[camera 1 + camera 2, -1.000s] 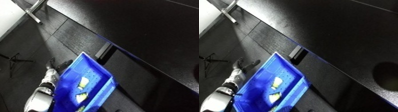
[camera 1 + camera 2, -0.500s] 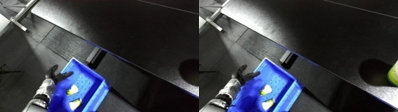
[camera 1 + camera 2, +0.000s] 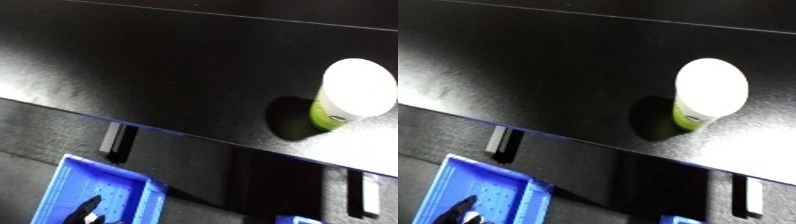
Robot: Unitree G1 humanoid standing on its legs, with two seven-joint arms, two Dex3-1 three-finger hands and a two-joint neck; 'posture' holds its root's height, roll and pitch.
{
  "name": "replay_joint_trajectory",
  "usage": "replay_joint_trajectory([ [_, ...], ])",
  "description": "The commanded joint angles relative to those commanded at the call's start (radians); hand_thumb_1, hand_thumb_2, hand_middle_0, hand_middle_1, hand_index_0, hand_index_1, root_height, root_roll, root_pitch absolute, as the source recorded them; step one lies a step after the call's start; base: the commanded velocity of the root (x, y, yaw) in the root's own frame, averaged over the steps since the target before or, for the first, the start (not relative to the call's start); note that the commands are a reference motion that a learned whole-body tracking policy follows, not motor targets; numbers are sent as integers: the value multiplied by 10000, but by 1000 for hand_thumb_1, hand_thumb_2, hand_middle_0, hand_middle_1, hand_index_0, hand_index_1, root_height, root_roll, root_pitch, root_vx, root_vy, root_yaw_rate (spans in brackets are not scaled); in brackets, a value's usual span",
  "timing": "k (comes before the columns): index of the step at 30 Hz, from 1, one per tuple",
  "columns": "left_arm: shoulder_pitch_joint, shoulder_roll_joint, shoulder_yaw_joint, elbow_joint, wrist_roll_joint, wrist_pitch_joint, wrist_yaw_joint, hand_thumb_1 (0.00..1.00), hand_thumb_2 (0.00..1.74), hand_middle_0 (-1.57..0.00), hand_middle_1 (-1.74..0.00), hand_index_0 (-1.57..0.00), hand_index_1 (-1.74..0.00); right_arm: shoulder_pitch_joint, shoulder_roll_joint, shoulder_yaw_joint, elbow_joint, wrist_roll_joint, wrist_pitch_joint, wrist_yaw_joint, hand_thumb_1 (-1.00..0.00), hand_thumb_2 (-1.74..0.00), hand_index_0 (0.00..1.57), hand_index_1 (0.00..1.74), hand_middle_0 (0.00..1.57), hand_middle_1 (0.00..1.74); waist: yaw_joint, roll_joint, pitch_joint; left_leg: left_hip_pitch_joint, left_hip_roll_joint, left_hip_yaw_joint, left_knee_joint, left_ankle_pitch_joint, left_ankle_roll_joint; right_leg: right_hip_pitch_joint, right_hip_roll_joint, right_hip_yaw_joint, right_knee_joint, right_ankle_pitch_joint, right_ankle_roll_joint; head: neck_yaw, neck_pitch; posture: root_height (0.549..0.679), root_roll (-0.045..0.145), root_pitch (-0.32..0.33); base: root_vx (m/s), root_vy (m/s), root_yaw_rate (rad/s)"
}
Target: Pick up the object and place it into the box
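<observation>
Cup upright on black table, well apart from left hand over blue bin; finger state indiscernible.

Lab or workshop test bench, plain black table, blue plastic bin below its edge

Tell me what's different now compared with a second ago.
Mostly the camera has swung: the blue plastic bin slid to the lower left corner, and a green cup with a white lid, standing on the black table, came into view. The left hand now shows only as a dark shape at the bin, no longer beside it. The bin itself doesn't appear moved.
</observation>
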Motion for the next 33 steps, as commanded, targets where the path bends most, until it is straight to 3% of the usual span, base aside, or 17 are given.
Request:
replay_joint_trajectory([
  [6, 19, -101, -93, -28, 89, -6, -11, 0, 0, 0, 0, 0, 0, -53, -7, -25, 9, -29, 44, 7, 0, 0, 0, 0, 0, 0, -8, 2, -16, -12, 2, 19, 5, -8, -1, -22, 2, 30, -61, 65, 21, 457, 13, 638, 20, -45, 0, 0, -14],
  [7, 67, -209, -223, -68, 214, 20, 50, 0, 0, 0, 0, 0, 0, -131, -17, -32, -3, -79, 112, 17, 0, 0, 0, 0, 0, 0, -44, -2, -28, -40, -12, 52, 97, -70, 26, -53, 21, 71, -71, 112, 30, 2052, -670, 637, 20, -43, -16, 19, -265],
  [11, 251, -650, -774, -235, 741, 223, 361, 0, 0, 0, 0, 0, 0, -456, -46, -73, -29, -349, 344, 71, 0, 0, 0, 0, 0, 0, -166, 19, -98, -145, -80, 178, 521, -373, 158, -174, 93, 242, -59, 269, 61, 2297, -1738, 636, 21, -40, -19, 20, -286],
  [14, 226, -697, -867, -216, 768, 291, 383, 0, 0, 0, 0, 0, 0, -522, -9, 7, 27, -616, 236, 79, 0, 0, 0, 0, 0, 0, -181, 39, -122, -91, -103, 176, 576, -446, 194, -147, 91, 261, -42, 272, 65, 2522, -2629, 636, 22, -43, 1, 11, -60],
  [20, 384, -801, -960, -248, 978, 167, 400, 0, 0, 0, 0, 0, 0, -469, -10, 122, 49, -1046, -216, 253, 0, 0, 0, 0, 0, 0, -222, 62, -150, 105, -121, 133, 612, -561, 248, 1, 81, 295, 9, 206, 62, 2685, -2862, 636, 24, -56, 39, 11, -43],
  [23, 456, -755, -890, -297, 835, 259, 370, 0, 0, 0, 0, 0, 0, -456, -114, 243, -365, -801, -528, 895, 0, 0, 0, 0, 0, 0, -241, 56, -174, 139, -111, 165, 571, -565, 233, 37, 89, 297, -20, 175, 57, 2707, -2786, 636, 25, -55, 4, -5, -16],
  [26, 612, -667, -625, -340, 131, 455, 357, 0, 0, 0, 0, 0, 0, -356, -274, 385, -1481, -238, -508, 1704, 0, 0, 0, 0, 0, 0, -297, 3, -191, 136, -81, 203, 549, -570, 213, 31, 99, 298, -13, 129, 50, 2561, -2656, 636, 25, -52, -4, -9, -27],
  [29, 853, -612, -272, -339, -290, 490, 401, 0, 0, 0, 0, 0, 0, -3, -456, 466, -3010, 221, -150, 2385, 0, 0, 0, 0, 0, 0, -372, -98, -218, 114, -24, 256, 533, -576, 200, 5, 82, 276, -2, 94, 57, 2330, -2565, 636, 25, -48, -11, -21, -55],
  [33, 1175, -457, 42, -204, -154, 334, 285, 0, 0, 0, 0, 0, 0, 547, -832, 422, -5264, 697, 700, 3448, 0, 0, 0, 0, 0, 0, -493, -261, -266, 89, 70, 321, 497, -551, 144, -34, 33, 233, -7, 81, 91, 1963, -2357, 635, 24, -43, -6, -29, -72],
])
